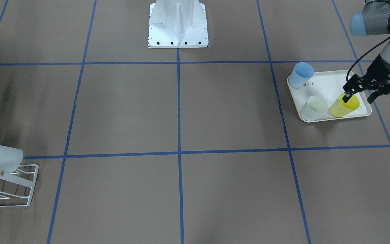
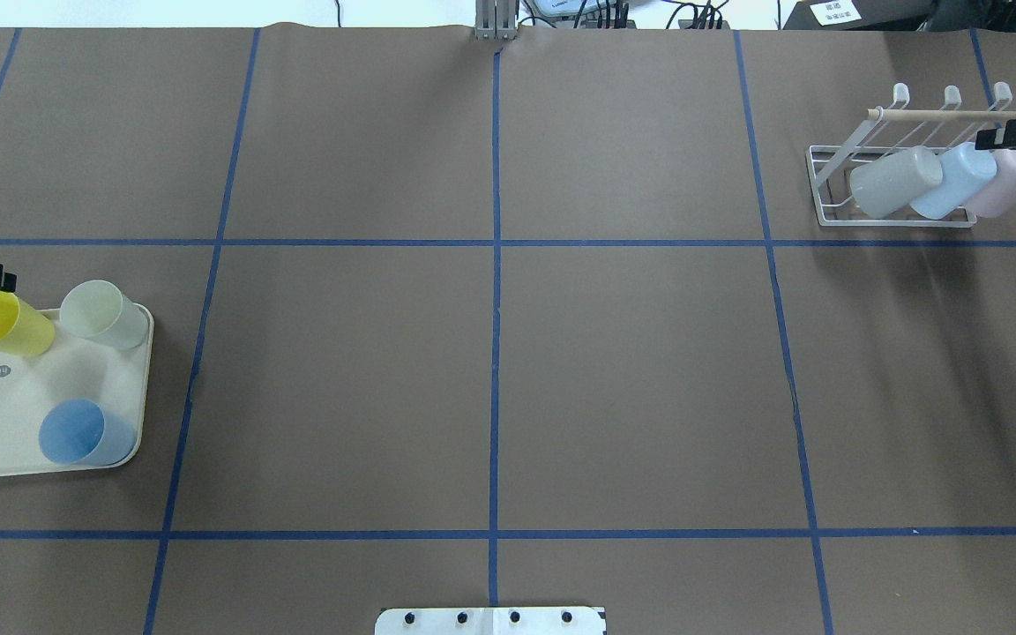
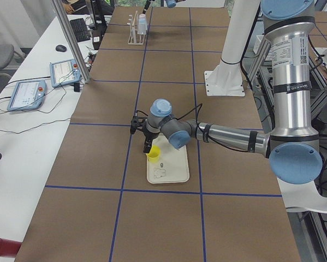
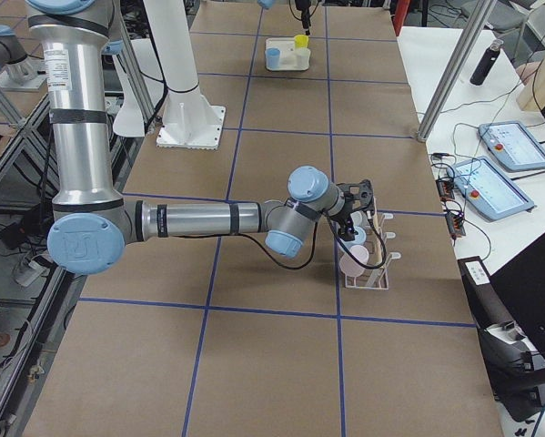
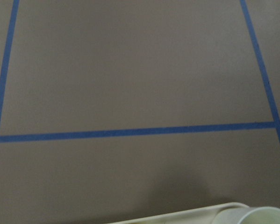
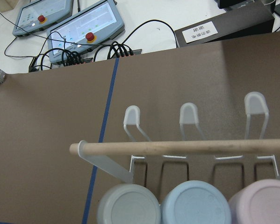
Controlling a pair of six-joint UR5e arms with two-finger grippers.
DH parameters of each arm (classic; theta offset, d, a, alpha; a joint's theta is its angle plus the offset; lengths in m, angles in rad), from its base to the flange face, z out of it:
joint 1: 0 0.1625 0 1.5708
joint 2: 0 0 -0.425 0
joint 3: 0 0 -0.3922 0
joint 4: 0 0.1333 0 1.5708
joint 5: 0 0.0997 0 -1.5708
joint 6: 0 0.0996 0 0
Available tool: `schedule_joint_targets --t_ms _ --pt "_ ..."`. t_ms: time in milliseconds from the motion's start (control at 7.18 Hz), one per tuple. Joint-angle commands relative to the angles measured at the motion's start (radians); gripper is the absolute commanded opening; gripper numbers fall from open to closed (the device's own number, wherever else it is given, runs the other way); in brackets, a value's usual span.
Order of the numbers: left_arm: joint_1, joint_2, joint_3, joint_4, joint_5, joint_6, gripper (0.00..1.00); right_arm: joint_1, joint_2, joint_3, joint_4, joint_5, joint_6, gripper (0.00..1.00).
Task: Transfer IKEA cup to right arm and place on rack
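A yellow IKEA cup stands on the cream tray at the robot's left end of the table. My left gripper is open and is above the cup's rim. Both fingers are still outside the mouth. The white wire rack with its wooden dowel holds a grey cup, a blue cup and a pink cup. My right gripper hovers just above the pink cup. It looks open and holds nothing.
A pale cup and a blue cup share the tray with the yellow one. The white robot base stands at the table's middle edge. Control pendants and cables lie beyond the rack.
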Motion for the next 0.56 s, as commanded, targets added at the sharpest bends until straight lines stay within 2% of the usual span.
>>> schedule_joint_targets --t_ms 0,278,418 --pt "-0.016 0.004 0.045 0.019 -0.074 0.008 1.0 -0.014 0.001 0.0 0.002 0.001 0.03 0.98" --pt "-0.022 0.013 0.099 0.018 -0.084 0.006 1.0 -0.021 -0.002 0.0 0.011 0.0 0.044 0.98" --pt "-0.021 0.009 0.11 0.021 -0.082 0.002 0.92 -0.022 -0.002 -0.001 0.015 0.0 0.044 0.98"
